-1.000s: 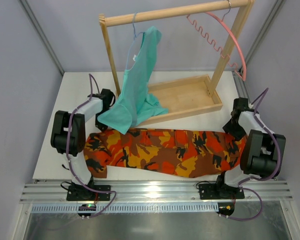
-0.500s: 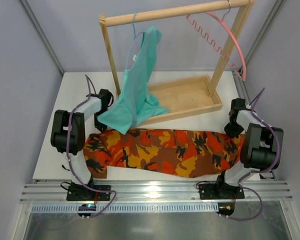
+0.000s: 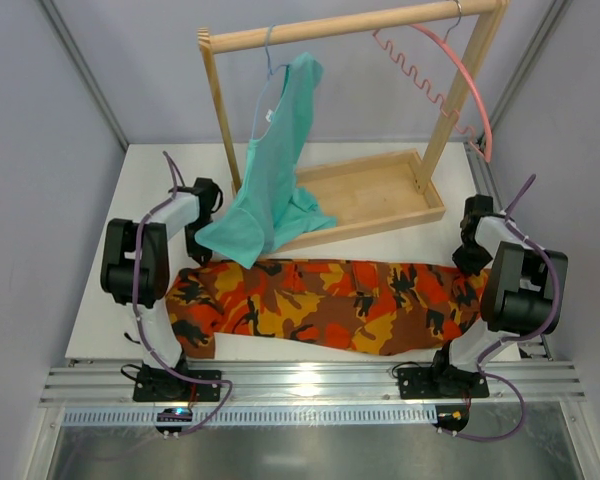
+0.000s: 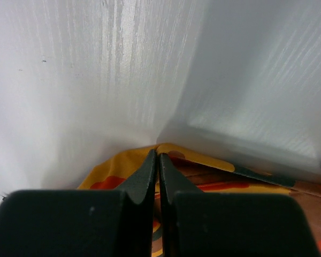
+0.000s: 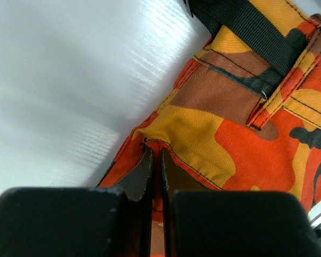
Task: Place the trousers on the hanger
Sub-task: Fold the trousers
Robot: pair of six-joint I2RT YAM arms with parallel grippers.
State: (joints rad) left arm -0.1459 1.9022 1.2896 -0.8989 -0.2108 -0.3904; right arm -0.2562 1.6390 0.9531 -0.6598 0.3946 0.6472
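The right pincer has just snapped shut on the trousers at the waist; the left pincer pinches their other end, on a white table between grey walls.

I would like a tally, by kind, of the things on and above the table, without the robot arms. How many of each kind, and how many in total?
Garments: 2 (camouflage trousers, teal garment)
Hangers: 2 (pink hanger, thin hanger)
Wooden clothes rack: 1
Total: 5
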